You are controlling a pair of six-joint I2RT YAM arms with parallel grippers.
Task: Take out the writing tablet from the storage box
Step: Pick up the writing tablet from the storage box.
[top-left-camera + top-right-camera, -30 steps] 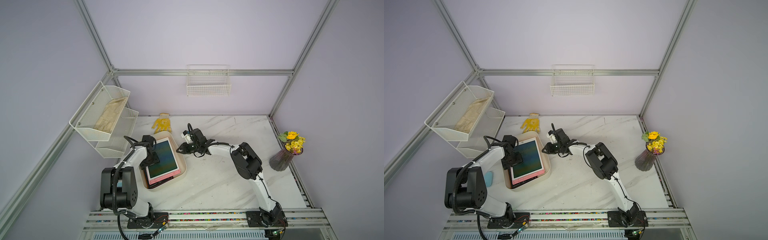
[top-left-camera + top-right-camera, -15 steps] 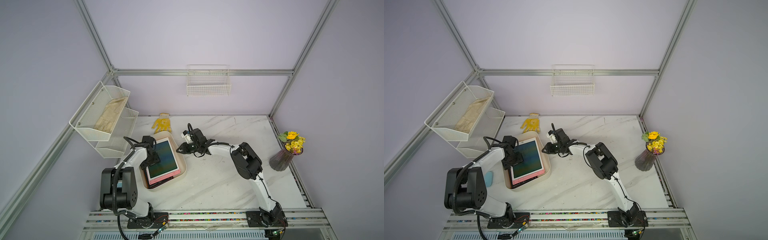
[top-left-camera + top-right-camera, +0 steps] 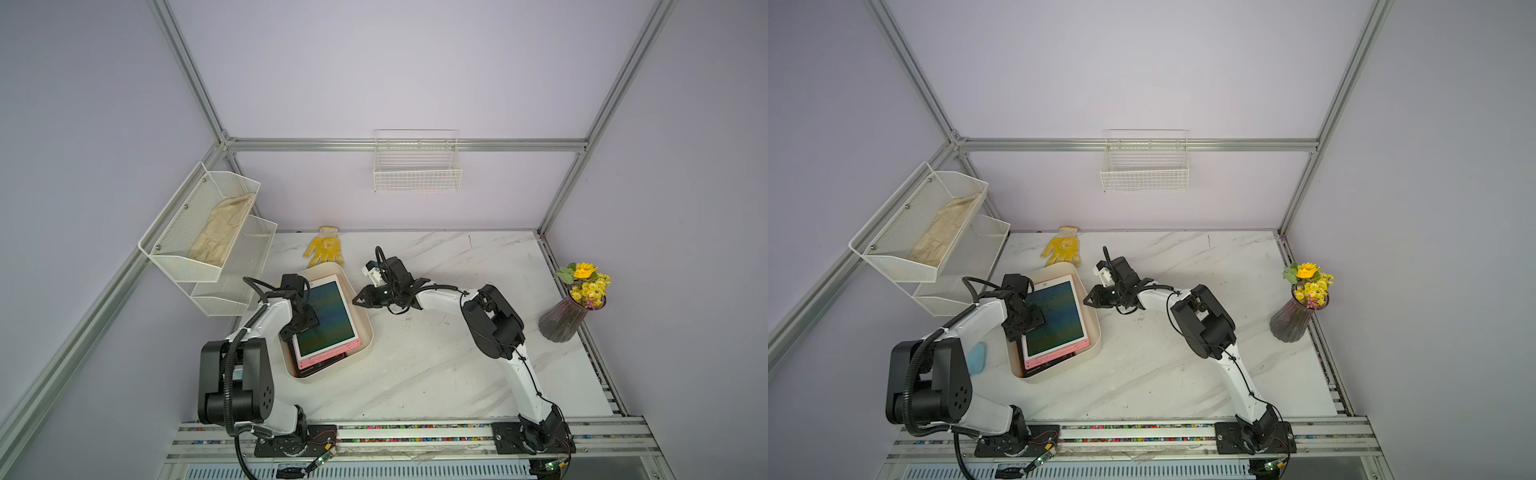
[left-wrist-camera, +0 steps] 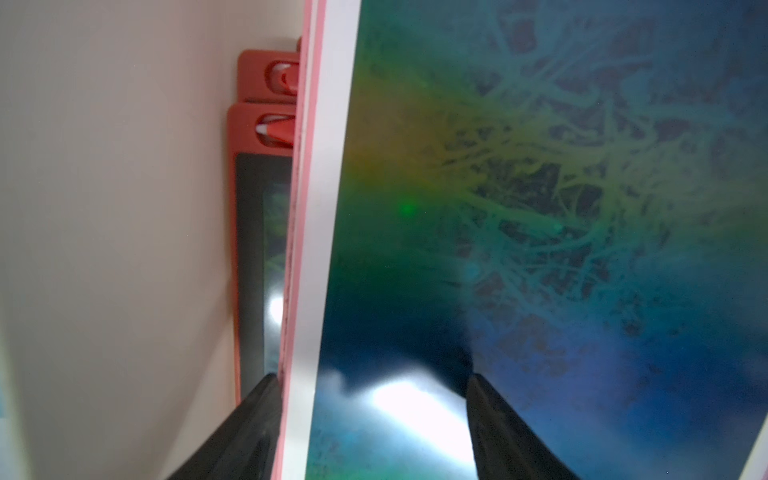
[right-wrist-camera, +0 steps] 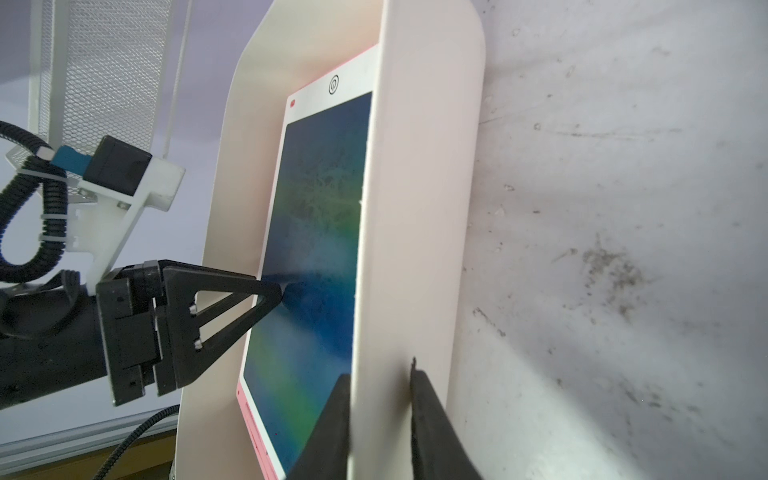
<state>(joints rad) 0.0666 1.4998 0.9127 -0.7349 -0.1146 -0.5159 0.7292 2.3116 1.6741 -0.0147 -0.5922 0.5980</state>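
Observation:
The cream storage box (image 3: 366, 332) (image 3: 1096, 334) lies at the left of the marble table and holds a stack of tablets. On top is a white-framed writing tablet (image 3: 328, 316) (image 3: 1059, 318) (image 5: 320, 208) with a dark blue-green screen (image 4: 540, 208). My left gripper (image 3: 305, 324) (image 3: 1027, 326) (image 4: 370, 376) is open inside the box and straddles that tablet's left edge. One finger is beside the pink edge and the other rests on the screen. My right gripper (image 3: 357, 300) (image 3: 1088, 301) (image 5: 380, 378) is shut on the box's right wall (image 5: 415, 208).
Red-framed tablets (image 4: 257, 129) and a pink one (image 3: 328, 360) lie under the top tablet. A yellow glove (image 3: 324, 249) is behind the box. A mesh shelf (image 3: 208, 237) hangs left, a wire basket (image 3: 417, 166) hangs on the back wall, and a flower vase (image 3: 573, 307) stands right.

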